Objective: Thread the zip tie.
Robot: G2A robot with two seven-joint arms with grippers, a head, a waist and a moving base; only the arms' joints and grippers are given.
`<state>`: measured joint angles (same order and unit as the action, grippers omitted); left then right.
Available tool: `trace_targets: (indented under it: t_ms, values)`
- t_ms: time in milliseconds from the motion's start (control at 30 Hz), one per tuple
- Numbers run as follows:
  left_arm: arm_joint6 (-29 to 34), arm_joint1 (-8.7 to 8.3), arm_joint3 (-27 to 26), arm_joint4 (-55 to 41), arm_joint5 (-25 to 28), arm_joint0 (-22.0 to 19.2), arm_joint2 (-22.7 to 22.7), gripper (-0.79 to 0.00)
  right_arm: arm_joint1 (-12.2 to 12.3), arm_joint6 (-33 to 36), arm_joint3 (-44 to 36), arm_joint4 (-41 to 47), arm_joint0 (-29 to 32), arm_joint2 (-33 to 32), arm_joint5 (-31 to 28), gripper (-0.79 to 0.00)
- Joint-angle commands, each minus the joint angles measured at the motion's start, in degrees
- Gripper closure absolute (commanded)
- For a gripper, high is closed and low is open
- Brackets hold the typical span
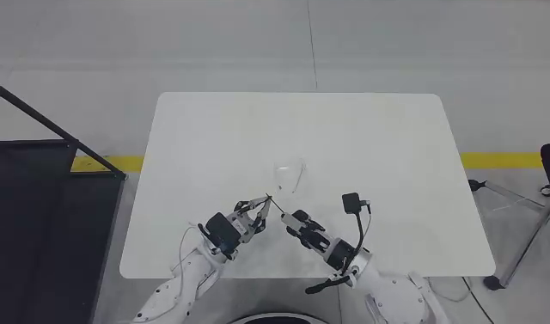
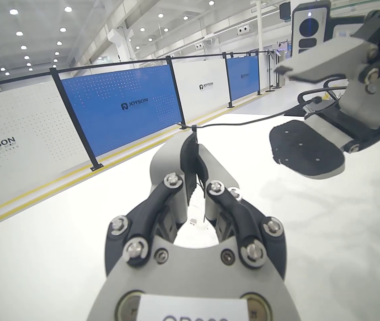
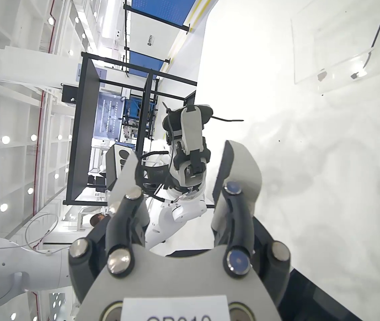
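White table (image 1: 387, 152) seen from above carries a clear tray (image 1: 289, 174) just beyond both claws. The left gripper (image 1: 258, 210) pinches a thin black zip tie (image 1: 273, 202) pointing toward the right gripper (image 1: 292, 218). From the left wrist, pads (image 2: 190, 155) clamp the tie, its strap running toward the right claw's spread jaws. From the right wrist, those fingers (image 3: 236, 162) gape; the tie juts from the left claw.

A large indoor robotics test hall, like a factory-floor lab. A white surface (image 1: 387, 152) stands on a pale grey floor (image 1: 258, 40) marked with yellow lines (image 1: 507, 160). Blue and white perforated partition panels (image 2: 119, 108) on black posts (image 2: 74, 118) fence off the work area. Rows of round lights (image 2: 68, 9) dot a high white ceiling. Black metal frames (image 3: 80, 128) holding equipment stand beyond.
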<state>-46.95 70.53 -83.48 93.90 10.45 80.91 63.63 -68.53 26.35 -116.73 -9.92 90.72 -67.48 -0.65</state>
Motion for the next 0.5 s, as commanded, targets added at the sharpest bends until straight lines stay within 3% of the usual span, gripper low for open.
trace_targets:
  t_ms: [0,333,467]
  values:
    - [0.0,0.02,0.1,0.2,0.0,-0.1,-0.1,0.000,0.0,-0.2,0.1,0.1,-0.2,0.2,0.0,-0.123]
    - [0.0,0.09,0.5,0.2,-0.1,-0.4,-0.4,0.000,0.0,-0.1,0.6,0.1,-0.8,0.5,0.2,-0.114]
    - [0.0,0.11,0.6,0.2,-0.1,-0.5,-0.4,0.000,0.0,-0.1,0.7,0.1,-1.0,0.7,0.4,-0.058]
